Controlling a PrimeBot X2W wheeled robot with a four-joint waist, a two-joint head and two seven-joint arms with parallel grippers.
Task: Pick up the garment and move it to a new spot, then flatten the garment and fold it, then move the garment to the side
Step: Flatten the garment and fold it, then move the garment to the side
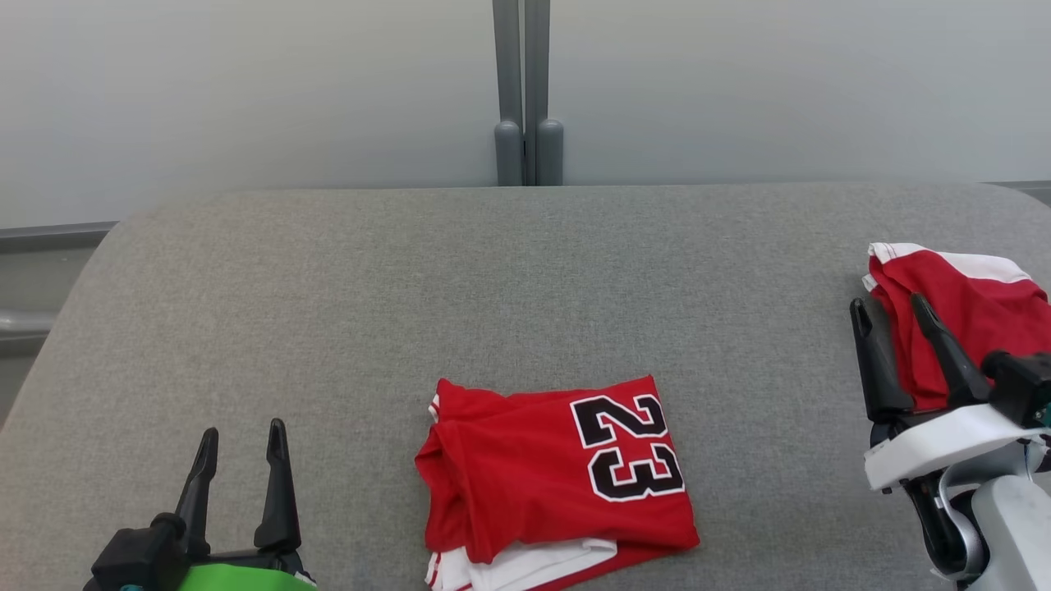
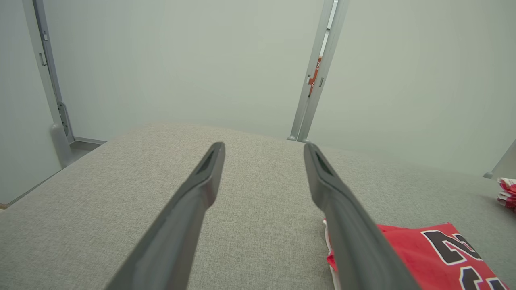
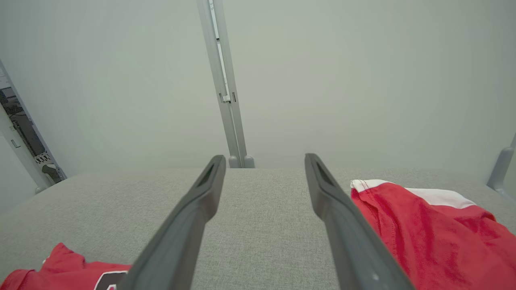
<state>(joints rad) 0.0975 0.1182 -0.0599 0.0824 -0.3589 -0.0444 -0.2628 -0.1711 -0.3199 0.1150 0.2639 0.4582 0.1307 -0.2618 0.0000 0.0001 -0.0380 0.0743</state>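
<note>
A red garment (image 1: pixel 550 476) with a black "23" and white trim lies folded on the grey fabric-covered table (image 1: pixel 328 287), near its front edge at the centre. The left wrist view has it at the lower right (image 2: pixel 427 257), the right wrist view at the lower left (image 3: pixel 64 270). My left gripper (image 1: pixel 243 431) stands open at the lower left, well left of the garment, with nothing between its fingers (image 2: pixel 264 147). At the right my right gripper (image 1: pixel 890 304) is open too and empty (image 3: pixel 265 158).
A second red and white piece of clothing (image 1: pixel 961 320) (image 3: pixel 435 233) lies bunched at the table's right edge, just right of my right gripper's fingers. Behind the table stands a pale wall with a grey post (image 1: pixel 525 90).
</note>
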